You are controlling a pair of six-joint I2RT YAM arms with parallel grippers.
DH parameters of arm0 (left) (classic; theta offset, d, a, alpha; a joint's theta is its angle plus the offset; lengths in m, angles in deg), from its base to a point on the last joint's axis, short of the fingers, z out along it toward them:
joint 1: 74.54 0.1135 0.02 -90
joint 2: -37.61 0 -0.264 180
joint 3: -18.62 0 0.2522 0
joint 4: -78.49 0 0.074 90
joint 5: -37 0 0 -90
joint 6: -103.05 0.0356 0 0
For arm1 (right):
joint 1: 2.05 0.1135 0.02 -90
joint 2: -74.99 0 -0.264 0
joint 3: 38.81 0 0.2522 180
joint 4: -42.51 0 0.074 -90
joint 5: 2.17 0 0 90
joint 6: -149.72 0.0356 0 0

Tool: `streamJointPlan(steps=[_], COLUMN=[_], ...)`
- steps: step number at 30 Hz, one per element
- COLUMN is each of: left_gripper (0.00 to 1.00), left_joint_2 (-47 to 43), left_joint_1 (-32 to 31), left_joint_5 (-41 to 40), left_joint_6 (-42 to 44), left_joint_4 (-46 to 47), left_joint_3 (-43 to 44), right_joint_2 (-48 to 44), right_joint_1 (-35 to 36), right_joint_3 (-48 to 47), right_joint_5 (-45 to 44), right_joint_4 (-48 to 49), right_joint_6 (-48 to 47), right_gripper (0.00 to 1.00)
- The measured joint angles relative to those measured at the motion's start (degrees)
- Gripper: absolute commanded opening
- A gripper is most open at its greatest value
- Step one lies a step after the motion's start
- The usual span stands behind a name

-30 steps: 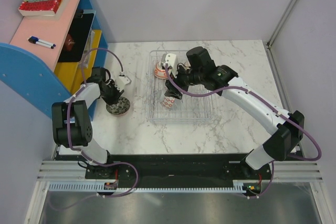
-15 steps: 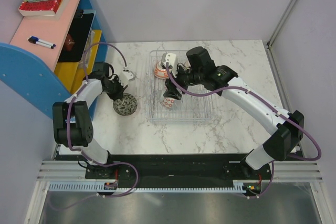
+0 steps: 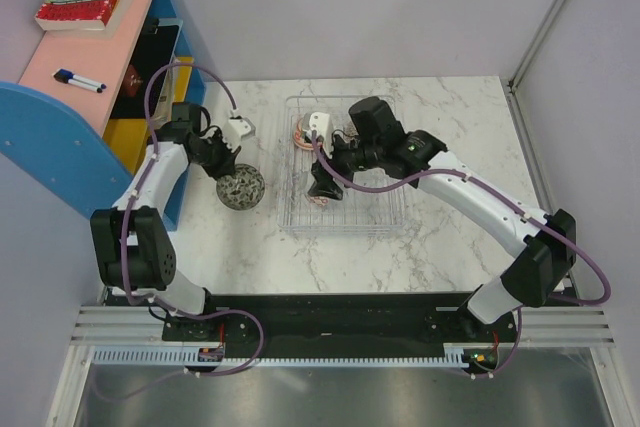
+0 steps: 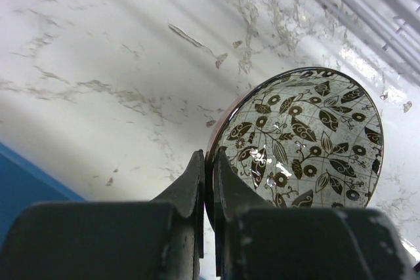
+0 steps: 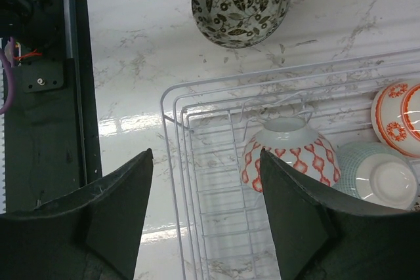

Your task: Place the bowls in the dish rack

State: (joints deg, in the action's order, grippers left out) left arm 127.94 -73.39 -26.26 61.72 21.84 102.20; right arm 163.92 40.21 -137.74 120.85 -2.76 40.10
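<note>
Ok, white marble tabletop [image 3: 455,237], grey walls [image 3: 350,7], blue shelf [image 3: 50,147] at left, L gripper [image 4: 209,162] clenched on leaf-print bowl [image 4: 308,142] rim just left of dish rack [image 3: 345,222], R gripper [image 5: 205,155] spread wide above rack.

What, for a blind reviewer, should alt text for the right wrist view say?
Three bowls sit in the dish rack: a red-patterned bowl and a pale green bowl upside down, an orange-patterned bowl at the picture's edge. A leaf-patterned bowl is outside it; the right gripper hangs open.
</note>
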Motion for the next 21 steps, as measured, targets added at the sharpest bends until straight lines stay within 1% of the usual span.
streamJointPlan(steps=[3,7,9,13,17,20,21], left_gripper=[0.02,0.02,0.02,0.02,0.02,0.02,0.02], left_joint_2=[-2.27,-6.32,-7.67,-7.78,-4.96,-2.05,-1.27], left_joint_1=[0.0,-0.74,-2.51,-9.03,-14.23,-16.55,-17.11], left_joint_5=[0.44,1.03,1.36,2.56,3.34,3.34,3.37], left_joint_6=[-0.07,-0.44,-0.7,-1.6,-2.64,-3.21,-3.43], left_joint_4=[-1.73,-4.46,-5.66,-7.78,-9.9,-11.3,-11.54], left_joint_3=[2.86,6.14,7.56,10.49,12.26,13.88,14.36], right_joint_2=[0.0,0.04,0.24,1.73,3.56,5.11,5.68], right_joint_1=[1.09,2.97,4.22,7.93,12.74,16.76,17.92], right_joint_3=[0.0,-0.39,-1.33,-4.92,-8.09,-9.18,-9.18], right_joint_5=[-0.04,-0.76,-1.62,-4.35,-9.86,-14.97,-16.7], right_joint_4=[-0.74,-2.69,-4.13,-6.43,-8.5,-9.79,-10.1], right_joint_6=[-1.14,-3.21,-4.31,-6.82,-9.53,-11.72,-12.41], right_gripper=[0.78,0.94,0.98,0.98,0.97,0.93,0.9])
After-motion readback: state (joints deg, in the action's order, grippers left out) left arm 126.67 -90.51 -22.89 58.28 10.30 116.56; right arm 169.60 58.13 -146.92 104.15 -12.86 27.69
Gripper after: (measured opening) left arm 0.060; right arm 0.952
